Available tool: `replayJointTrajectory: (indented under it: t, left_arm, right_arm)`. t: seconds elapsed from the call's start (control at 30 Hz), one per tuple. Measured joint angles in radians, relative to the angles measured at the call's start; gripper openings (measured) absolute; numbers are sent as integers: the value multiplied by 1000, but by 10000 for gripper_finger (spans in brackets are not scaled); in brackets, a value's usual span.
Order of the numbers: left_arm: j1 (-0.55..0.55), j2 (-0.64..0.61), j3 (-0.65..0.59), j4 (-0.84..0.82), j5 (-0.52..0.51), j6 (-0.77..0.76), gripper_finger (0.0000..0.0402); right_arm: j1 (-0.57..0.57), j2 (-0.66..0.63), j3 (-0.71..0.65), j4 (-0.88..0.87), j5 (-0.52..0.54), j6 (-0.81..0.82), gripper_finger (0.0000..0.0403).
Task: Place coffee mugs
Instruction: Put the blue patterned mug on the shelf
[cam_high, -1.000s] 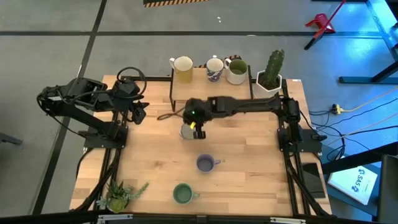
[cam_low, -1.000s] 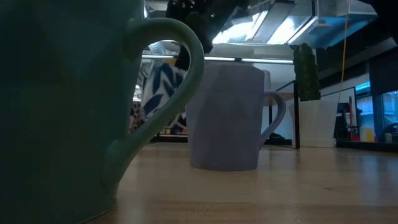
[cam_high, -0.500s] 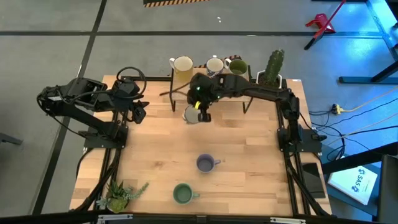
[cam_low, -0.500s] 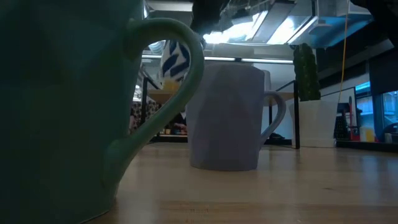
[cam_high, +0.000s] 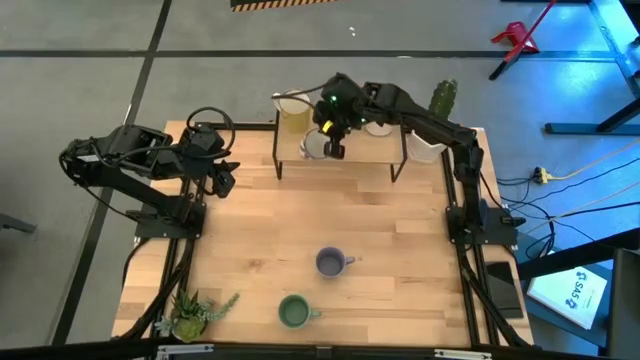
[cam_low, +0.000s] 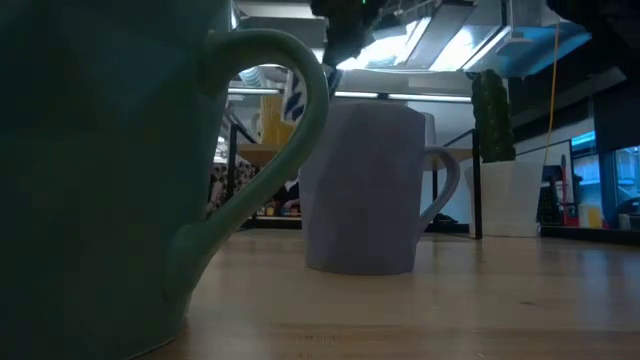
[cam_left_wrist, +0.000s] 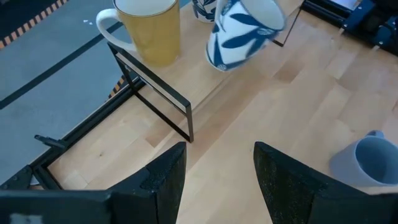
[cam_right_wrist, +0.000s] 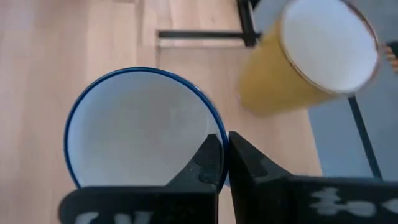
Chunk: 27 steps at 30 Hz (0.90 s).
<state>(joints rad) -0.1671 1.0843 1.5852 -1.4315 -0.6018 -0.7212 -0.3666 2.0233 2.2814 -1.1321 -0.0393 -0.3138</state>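
We carry a blue-patterned white mug (cam_left_wrist: 242, 34), its rim pinched in the right gripper (cam_high: 333, 148), over the rack's (cam_high: 340, 152) front edge beside the yellow mug (cam_high: 293, 112), and next must lower it there; the left gripper (cam_high: 222, 180) waits open at the table's (cam_high: 400, 260) left edge.

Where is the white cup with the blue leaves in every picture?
High view: the blue-leaf mug hangs at the shelf's front edge, under the right gripper.
Low view: a sliver above the green mug's handle.
Left wrist view: top middle, tilted.
Right wrist view: blue-rimmed, seen from above.
Shared landmark: the yellow mug beside it.
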Motion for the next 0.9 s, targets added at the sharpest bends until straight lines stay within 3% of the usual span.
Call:
replayJointTrajectory:
  t: [0.37,0.9]
  left_arm:
    - [0,0,0,-1,-1,25,182]
    - [0,0,0,-2,-15,54,182]
  right_arm:
    - [-60,35,-2,-21,-60,-24,0]
    - [-67,35,-2,23,-55,-25,0]
